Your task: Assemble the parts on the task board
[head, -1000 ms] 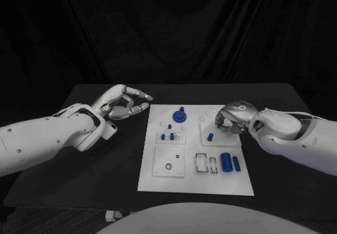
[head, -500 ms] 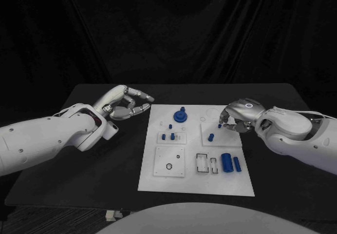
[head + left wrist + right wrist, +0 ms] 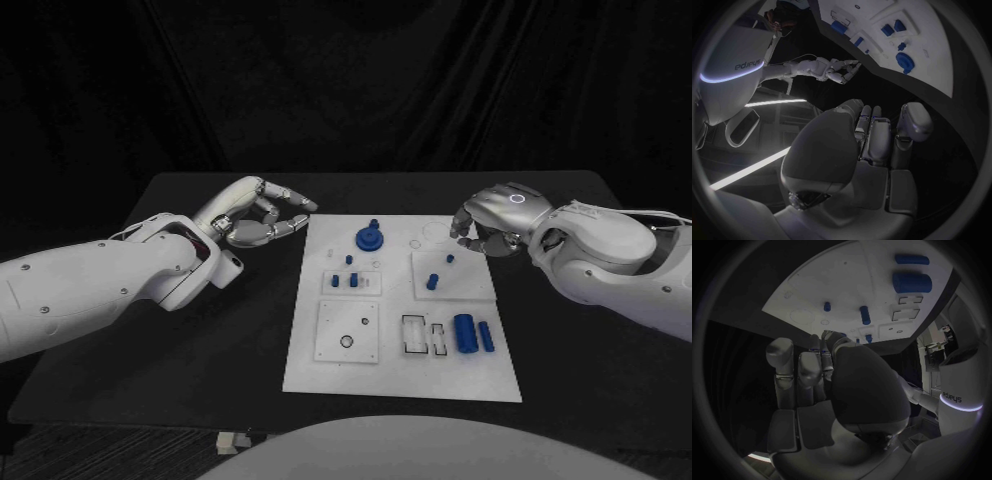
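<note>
The white task board lies in the middle of the table. On it stand a blue round part with a peg, small blue pegs on one inset plate and two pegs on the right inset plate. A thick blue cylinder and a slim one lie near the right edge. My right hand hovers over the board's far right corner, fingers curled, holding nothing; the two pegs show beyond it in the right wrist view. My left hand hangs left of the board, fingers curled in on nothing.
Black table surrounds the board on all sides. A plate with a ring and two rectangular slots lie in the board's near half. In the left wrist view the board and my right hand show beyond my left hand.
My right hand has lifted off the right inset plate and drawn back to the far right, uncovering a peg standing there. The left hand has stayed put.
</note>
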Robot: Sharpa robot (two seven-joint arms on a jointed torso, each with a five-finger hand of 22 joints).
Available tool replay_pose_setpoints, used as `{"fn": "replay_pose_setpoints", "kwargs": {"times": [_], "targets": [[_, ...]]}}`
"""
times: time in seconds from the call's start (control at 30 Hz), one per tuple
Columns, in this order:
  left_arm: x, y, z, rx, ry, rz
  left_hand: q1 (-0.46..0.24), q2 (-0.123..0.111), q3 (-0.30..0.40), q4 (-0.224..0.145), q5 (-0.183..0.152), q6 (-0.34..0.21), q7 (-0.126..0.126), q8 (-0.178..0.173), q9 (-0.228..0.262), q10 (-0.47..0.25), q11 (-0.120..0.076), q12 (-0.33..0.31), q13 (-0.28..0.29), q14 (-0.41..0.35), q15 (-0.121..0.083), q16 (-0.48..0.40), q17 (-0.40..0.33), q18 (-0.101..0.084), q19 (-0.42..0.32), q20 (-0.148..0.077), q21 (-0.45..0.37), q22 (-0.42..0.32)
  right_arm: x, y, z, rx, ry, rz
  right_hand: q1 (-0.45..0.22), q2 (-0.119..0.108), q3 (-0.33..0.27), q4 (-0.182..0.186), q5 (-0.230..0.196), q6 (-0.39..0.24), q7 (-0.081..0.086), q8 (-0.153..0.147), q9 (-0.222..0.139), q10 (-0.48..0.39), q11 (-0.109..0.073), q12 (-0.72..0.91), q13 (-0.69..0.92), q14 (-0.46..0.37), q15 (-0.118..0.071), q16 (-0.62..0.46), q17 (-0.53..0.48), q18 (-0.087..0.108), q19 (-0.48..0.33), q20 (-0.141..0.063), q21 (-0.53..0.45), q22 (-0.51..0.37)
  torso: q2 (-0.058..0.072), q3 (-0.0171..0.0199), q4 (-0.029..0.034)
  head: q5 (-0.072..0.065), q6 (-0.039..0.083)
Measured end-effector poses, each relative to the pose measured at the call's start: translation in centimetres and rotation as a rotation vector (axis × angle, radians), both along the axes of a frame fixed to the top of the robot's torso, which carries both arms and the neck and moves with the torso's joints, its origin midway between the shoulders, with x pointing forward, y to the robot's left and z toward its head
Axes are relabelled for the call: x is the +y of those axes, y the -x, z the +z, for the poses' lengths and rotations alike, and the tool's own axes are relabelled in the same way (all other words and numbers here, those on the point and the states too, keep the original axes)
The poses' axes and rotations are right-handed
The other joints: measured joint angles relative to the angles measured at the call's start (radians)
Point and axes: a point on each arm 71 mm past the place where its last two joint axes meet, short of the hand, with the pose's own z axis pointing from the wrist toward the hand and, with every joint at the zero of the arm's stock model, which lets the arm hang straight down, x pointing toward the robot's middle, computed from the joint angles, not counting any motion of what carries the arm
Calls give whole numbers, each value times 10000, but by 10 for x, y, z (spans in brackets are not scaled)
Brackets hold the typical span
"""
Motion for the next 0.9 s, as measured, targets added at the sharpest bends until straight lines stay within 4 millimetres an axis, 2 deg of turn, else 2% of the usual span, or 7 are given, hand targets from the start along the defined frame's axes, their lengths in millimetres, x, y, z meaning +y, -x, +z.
{"fn": "replay_pose_setpoints", "kwargs": {"times": [0.03,0.17,0.37,0.43,0.53,0.67,0.9], "targets": [[0,0,0,10,-6,1,0,0,2,-2,0,0,0,0,0,0,0,0,0,0,0,0,-6,-1,0,0,0,0,0,0,1,-14,-1,-2,0,0,0,0,0,0,0,0,5,0,0,0,-7,0,0,0,0,0,0,0,0,0,0,0,0,-1,0],[0,0,-1,40,-24,11,0,0,28,-28,0,0,0,0,0,0,0,0,0,0,0,0,-14,0,0,0,0,0,2,-3,1,-40,9,-10,-113,-31,-16,101,-627,-101,9,-52,26,0,0,-159,-135,0,0,-79,-101,0,0,0,-120,-1,2,0,1,-9,0],[1,0,-3,109,-47,16,41,-41,28,-28,0,0,0,0,0,0,0,0,0,0,0,0,-14,0,0,0,-41,0,3,-8,-4,124,88,-137,-454,-212,-129,461,-1381,-910,-5,-556,-152,-208,157,-351,-270,-93,93,-200,-229,1,-78,78,-349,-1,3,0,3,3,0],[1,0,-4,149,-52,15,41,-41,28,-28,0,0,0,0,-1,0,0,0,0,0,0,0,-14,0,0,0,-41,-1,3,-9,-9,263,136,-184,-488,-246,-196,529,-1514,-996,-30,-605,-189,-260,186,-351,-280,-106,107,-233,-271,0,-91,92,-432,-2,4,0,7,15,0],[1,1,-6,191,-57,12,41,-41,28,-28,0,0,0,0,-1,0,0,0,0,0,0,0,-14,0,0,0,-41,0,4,-10,-14,427,205,-227,-518,-277,-208,540,-1548,-1075,-109,-630,-220,-305,203,-394,-289,-141,141,-311,-334,0,-161,91,-542,-2,6,0,12,16,0],[2,2,-7,230,-63,15,41,-41,28,-28,0,0,0,0,-1,0,0,0,0,1,0,0,-13,0,0,0,-41,0,5,-12,-20,616,303,-289,-518,-277,-208,540,-1548,-1075,-108,-679,-235,-361,218,-393,-291,-141,141,-311,-357,0,-162,92,-612,-2,16,0,19,1,0],[2,2,-8,260,-68,9,41,-41,28,-27,0,0,0,0,-2,0,0,0,0,1,0,0,-23,0,0,0,-41,-1,5,-13,-28,836,411,-353,-472,-232,-208,540,-985,-1055,-89,-680,-241,-361,218,-391,-297,-141,141,-311,-374,0,-197,127,-678,-3,15,0,19,6,0]]}}
